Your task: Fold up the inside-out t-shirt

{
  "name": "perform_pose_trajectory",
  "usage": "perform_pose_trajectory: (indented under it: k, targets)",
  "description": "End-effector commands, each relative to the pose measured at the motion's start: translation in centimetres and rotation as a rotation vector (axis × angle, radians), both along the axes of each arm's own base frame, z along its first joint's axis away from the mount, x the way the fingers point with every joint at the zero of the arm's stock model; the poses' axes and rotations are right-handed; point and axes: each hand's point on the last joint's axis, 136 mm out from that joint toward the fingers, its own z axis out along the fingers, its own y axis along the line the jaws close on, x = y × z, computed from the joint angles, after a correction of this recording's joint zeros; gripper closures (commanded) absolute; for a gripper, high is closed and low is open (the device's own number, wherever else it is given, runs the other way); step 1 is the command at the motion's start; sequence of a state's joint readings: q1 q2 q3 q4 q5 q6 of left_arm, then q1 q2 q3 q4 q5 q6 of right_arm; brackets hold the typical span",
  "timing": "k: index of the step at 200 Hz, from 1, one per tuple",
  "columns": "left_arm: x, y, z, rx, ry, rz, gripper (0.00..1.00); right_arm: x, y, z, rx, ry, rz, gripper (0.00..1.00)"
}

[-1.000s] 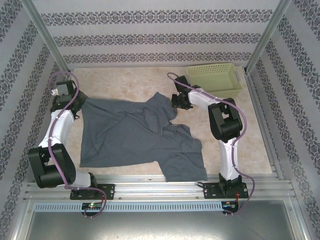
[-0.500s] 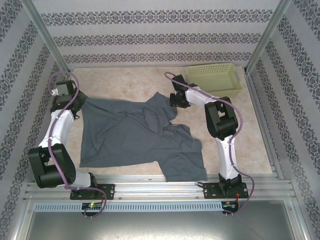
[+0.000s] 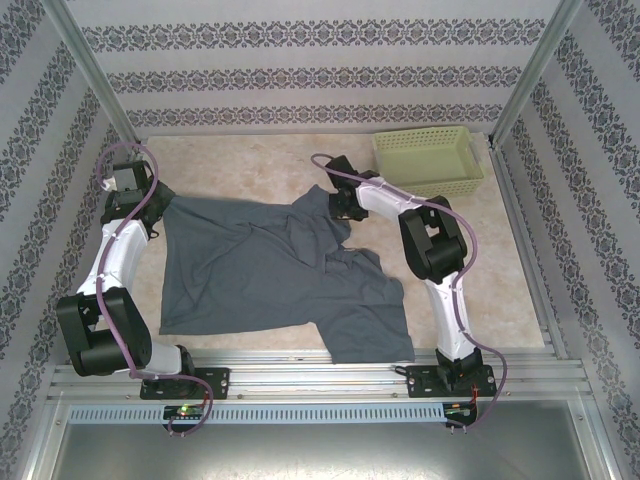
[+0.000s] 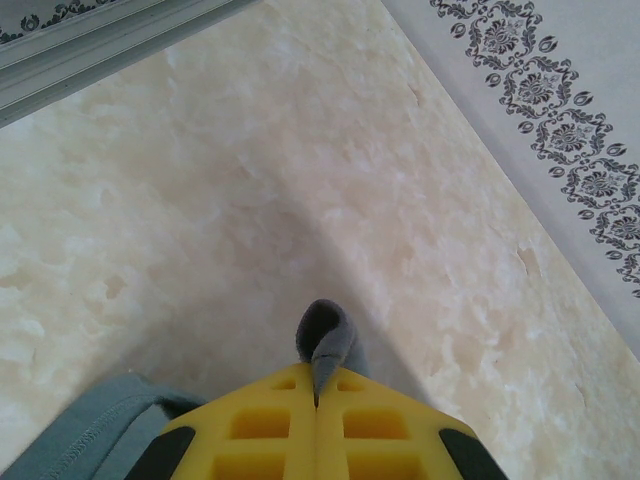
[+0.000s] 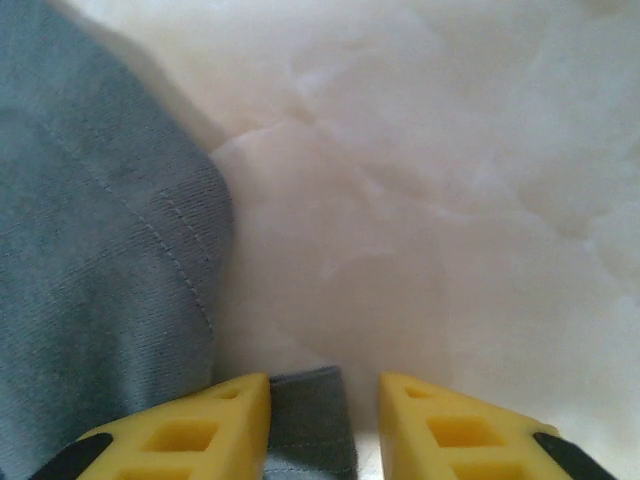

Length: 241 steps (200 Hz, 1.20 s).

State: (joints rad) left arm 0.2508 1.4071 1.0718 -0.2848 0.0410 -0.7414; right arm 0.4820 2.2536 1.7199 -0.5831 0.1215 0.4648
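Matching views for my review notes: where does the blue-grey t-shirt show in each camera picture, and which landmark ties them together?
Top external: the t-shirt lies spread across the table's middle, between the arms.
Left wrist: a small fold of it sticks out of the shut left gripper, more cloth at bottom left.
Right wrist: it covers the left side, one edge inside the open right gripper.
Shared landmark: the beige marbled tabletop.

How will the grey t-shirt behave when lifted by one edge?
Likely floppy: the t-shirt lies in soft wrinkles with a folded-over part, so it should sag rather than hold shape. Probably thin and light: a tuft bunches easily in the shut left gripper. Pushed, it would likely rumple, not slide whole.
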Motion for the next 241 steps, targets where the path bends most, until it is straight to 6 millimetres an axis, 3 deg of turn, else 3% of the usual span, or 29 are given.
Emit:
perform_pose_trajectory:
  k: [1, 35, 62, 79, 107, 133, 155, 183, 215, 230, 241]
  targets:
    - [0.1, 0.7, 1.2, 0.021, -0.012, 0.013, 1.00, -2.9, -0.1, -3.2, -0.060, 0.132, 0.014, 0.73]
    - [0.3, 0.6, 1.2, 0.018, -0.011, 0.008, 1.00, -2.4, -0.1, -1.8, -0.053, 0.093, 0.015, 1.00]
    - [0.3, 0.5, 1.3, 0.013, -0.012, 0.000, 1.00, -0.9, -2.5, 3.0, -0.103, -0.032, -0.016, 1.00]
    - [0.3, 0.3, 1.4, 0.010, -0.013, -0.008, 1.00, 0.0, -4.2, 8.1, -0.108, -0.151, -0.020, 1.00]
    - [0.6, -0.3, 1.6, -0.018, -0.024, -0.038, 1.00, -0.1, -6.6, 18.9, -0.169, -0.388, 0.007, 1.00]
    - [0.9, -1.3, 2.7, -0.055, -0.055, -0.075, 1.00, -1.9, -9.0, 28.1, -0.207, -0.596, -0.014, 1.00]
    - [0.5, -2.3, 2.8, -0.095, -0.064, -0.109, 1.00, -4.3, -11.4, 33.2, -0.199, -0.712, -0.055, 1.00]
    - [-0.2, -5.3, 0.2, -0.208, -0.052, -0.181, 1.00, -8.0, -13.4, 36.5, -0.131, -0.806, -0.076, 1.00]
    - [-1.7, -9.0, -2.8, -0.246, 0.025, -0.281, 1.00, -11.0, -15.4, 36.1, 0.009, -0.836, -0.125, 1.00]
    - [-1.6, -9.2, -2.5, -0.248, 0.018, -0.291, 1.00, -11.5, -16.1, 36.0, 0.035, -0.841, -0.141, 1.00]
    - [-1.1, -9.4, -0.6, -0.250, -0.014, -0.305, 1.00, -11.8, -16.5, 36.5, 0.027, -0.848, -0.144, 1.00]
